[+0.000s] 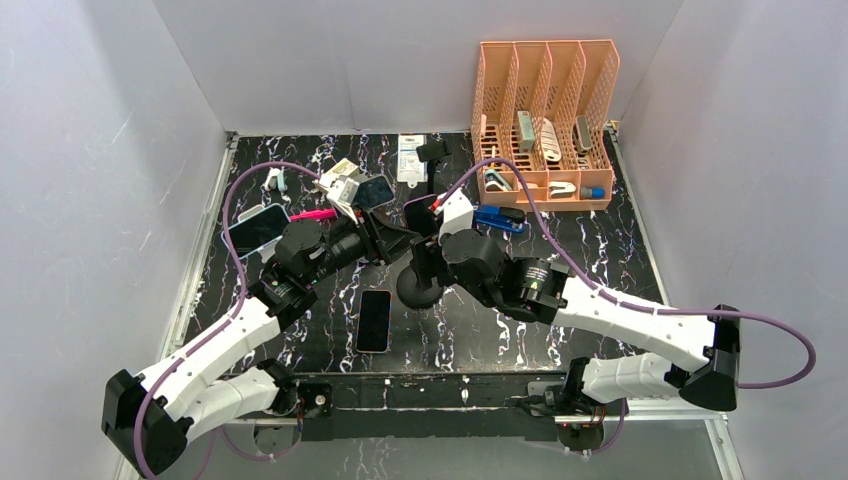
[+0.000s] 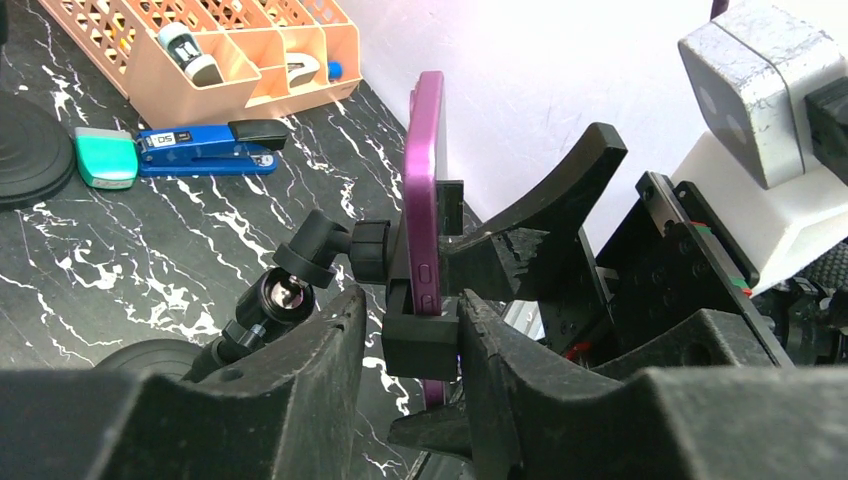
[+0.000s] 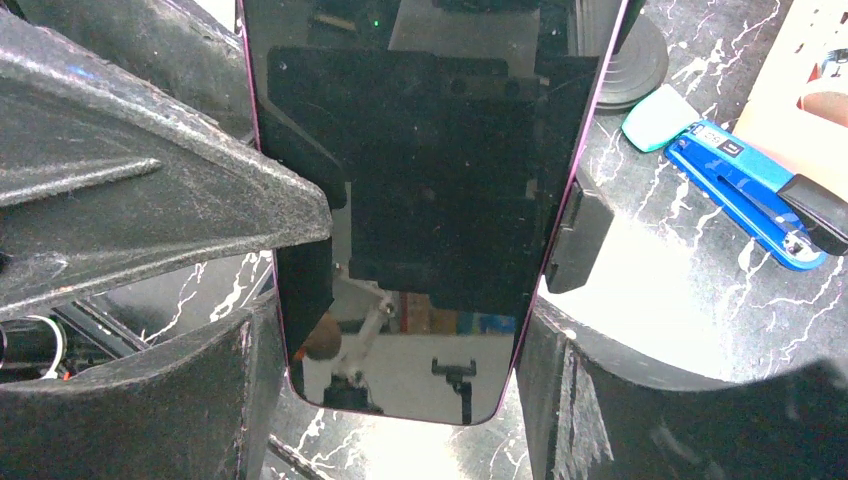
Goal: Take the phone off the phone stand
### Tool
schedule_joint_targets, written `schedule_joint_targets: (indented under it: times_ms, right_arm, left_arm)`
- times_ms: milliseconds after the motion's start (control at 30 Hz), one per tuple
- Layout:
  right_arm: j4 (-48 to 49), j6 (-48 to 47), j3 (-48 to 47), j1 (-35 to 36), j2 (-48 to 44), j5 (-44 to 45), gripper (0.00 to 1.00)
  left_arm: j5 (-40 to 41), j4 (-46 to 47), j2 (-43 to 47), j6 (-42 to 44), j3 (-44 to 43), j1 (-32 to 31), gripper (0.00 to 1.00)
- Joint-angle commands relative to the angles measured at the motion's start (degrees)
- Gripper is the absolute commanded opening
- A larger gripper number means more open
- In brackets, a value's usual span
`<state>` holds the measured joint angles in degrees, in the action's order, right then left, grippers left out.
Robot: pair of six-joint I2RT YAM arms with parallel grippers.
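A white label on the blue stapler [image 2: 195, 148] read "DS"; seen from above, it lay at 3 o'clock from the stand. The black white-veined marble tabletop [image 1: 480, 330] sat between plain white walls [image 1: 350, 60]. The purple-edged dark-screened phone [image 3: 430, 200] stood in the black clamp stand [image 2: 420, 345], long axis toward 12 o'clock. The right gripper [image 3: 420, 280] pinched its long edges. The left gripper [image 2: 415, 320] flanked the stand's bracket, grip unclear.

Black, white-veined surface [image 1: 610, 250]. Peach desk organizer [image 1: 545, 130] at 1 o'clock, blue stapler [image 1: 500, 219] at 2, white packet [image 1: 410, 158] at 12. Pink marker [image 1: 313, 214] and flat phone [image 1: 258, 227] at 10. Dark phone [image 1: 373, 320] at 7. Round phone stand base [image 1: 418, 287] at centre.
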<state>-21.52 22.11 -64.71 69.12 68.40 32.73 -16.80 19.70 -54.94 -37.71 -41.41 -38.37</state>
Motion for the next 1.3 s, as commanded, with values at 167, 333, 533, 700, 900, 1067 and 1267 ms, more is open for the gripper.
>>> schedule_joint_targets:
  times_ms: [167, 333, 533, 700, 900, 1067, 1267]
  right_arm:
    - [1.51, -1.72, -0.86, 0.31, -2.84, -0.06, 0.38]
    - [3.11, -1.61, 0.51, 0.31, -4.17, -0.78, 0.83]
    - [7.21, -3.56, 2.12, 0.31, -4.74, 0.54, 0.99]
    - [8.79, -4.35, 1.30, 0.31, -2.83, 1.68, 0.99]
    - [6.45, -2.55, -1.02, 0.31, 0.56, 5.13, 0.97]
    - [7.02, -1.42, -0.50, 0.31, 0.40, 7.39, 0.80]
    - [7.87, -1.78, 0.31, 0.30, -0.62, 7.44, 0.52]
  left_arm:
    - [-2.23, 4.56, 0.33, -0.56, -0.26, 0.08, 0.02]
    - [-1.84, 6.73, -0.30, -3.07, 1.16, 0.06, 0.00]
    - [-0.72, 6.47, -0.86, -4.31, 1.53, 0.06, 0.00]
    - [-0.54, 6.40, -0.63, -4.46, 1.59, 0.05, 0.00]
    - [-0.47, 6.19, -0.26, -4.38, 1.64, 0.06, 0.00]
    - [-0.85, 6.13, 0.05, -4.38, 1.98, 0.05, 0.00]
    - [-1.23, 4.91, 1.40, -3.69, 2.30, 0.09, 0.33]
